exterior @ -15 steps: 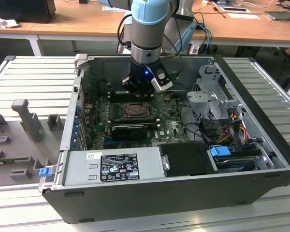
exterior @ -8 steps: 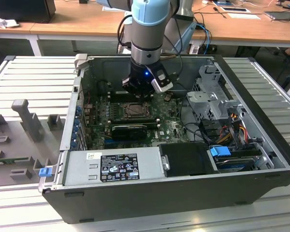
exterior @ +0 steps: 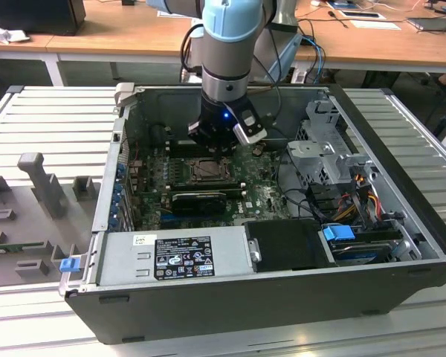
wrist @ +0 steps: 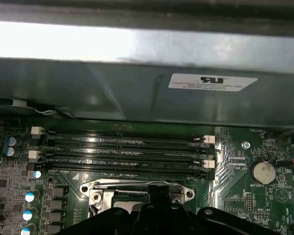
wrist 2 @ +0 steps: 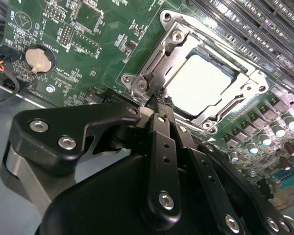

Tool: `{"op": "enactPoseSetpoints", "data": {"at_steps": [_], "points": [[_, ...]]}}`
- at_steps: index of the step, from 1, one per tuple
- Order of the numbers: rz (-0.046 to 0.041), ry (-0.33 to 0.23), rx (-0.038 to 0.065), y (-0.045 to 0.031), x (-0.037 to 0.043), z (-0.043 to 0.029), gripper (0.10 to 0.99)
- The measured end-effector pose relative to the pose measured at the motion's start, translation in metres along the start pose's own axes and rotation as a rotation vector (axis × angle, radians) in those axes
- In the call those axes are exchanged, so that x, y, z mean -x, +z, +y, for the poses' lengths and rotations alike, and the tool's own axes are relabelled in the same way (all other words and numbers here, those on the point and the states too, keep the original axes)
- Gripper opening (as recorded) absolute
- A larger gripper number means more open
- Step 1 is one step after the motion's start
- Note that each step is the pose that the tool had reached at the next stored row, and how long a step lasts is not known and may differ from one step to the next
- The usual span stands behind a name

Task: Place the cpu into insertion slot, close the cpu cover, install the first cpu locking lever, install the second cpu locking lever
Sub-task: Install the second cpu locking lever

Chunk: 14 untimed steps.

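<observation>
An open dark-grey desktop computer case [exterior: 230, 297] is seen lying on a ribbed metal table [exterior: 52, 119] in the exterior view, with the green motherboard [exterior: 152, 175] exposed inside. The pale-blue and silver robot arm [exterior: 227, 44] is lowered into the case from above, and its black two-finger gripper [exterior: 214, 141] is positioned just over the square black-framed insertion slot [exterior: 208, 169] near the board's centre.

In the second wrist view the gripper [wrist 2: 161, 100] is shown with its slim black fingers [wrist 2: 162, 147] pressed together, tips meeting, with nothing seen between them. The tips are located at the corner edge of the insertion slot [wrist 2: 137, 81], touching or just above the metal there; contact cannot be confirmed. The small flat square cpu with a pale silver face [wrist 2: 198, 81] is seated in the slot. The thin metal cpu cover frame [wrist 2: 252, 81] is laid flat around it, the chip showing through the cover's window.

Free room is limited. In the first wrist view the long black memory slots [wrist: 125, 152] are seen just beside the socket, and the grey case wall [wrist: 112, 88] rises close behind them. A round silver coin battery [wrist 2: 39, 59] lies well apart from the socket on the board. In the exterior view a long black card [exterior: 199, 201] is mounted just beside the socket on the near side, and a metal drive cage [exterior: 323, 141] stands toward the exterior view's right.
</observation>
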State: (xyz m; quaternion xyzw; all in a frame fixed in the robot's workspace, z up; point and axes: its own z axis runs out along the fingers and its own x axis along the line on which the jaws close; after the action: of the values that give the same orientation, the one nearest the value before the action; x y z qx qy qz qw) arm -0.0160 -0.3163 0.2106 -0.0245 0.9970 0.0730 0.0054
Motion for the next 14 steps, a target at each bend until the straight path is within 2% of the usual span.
{"op": "enactPoseSetpoints", "data": {"at_steps": [5, 8, 14], "points": [[0.0001, 0.000, -0.001, -0.0013, -0.0002, -0.0025, 0.106], [0.0000, 0.000, -0.001, -0.0089, 0.0000, -0.0014, 0.106], [0.0000, 0.000, -0.001, -0.0100, -0.0002, -0.0043, 0.106]]}}
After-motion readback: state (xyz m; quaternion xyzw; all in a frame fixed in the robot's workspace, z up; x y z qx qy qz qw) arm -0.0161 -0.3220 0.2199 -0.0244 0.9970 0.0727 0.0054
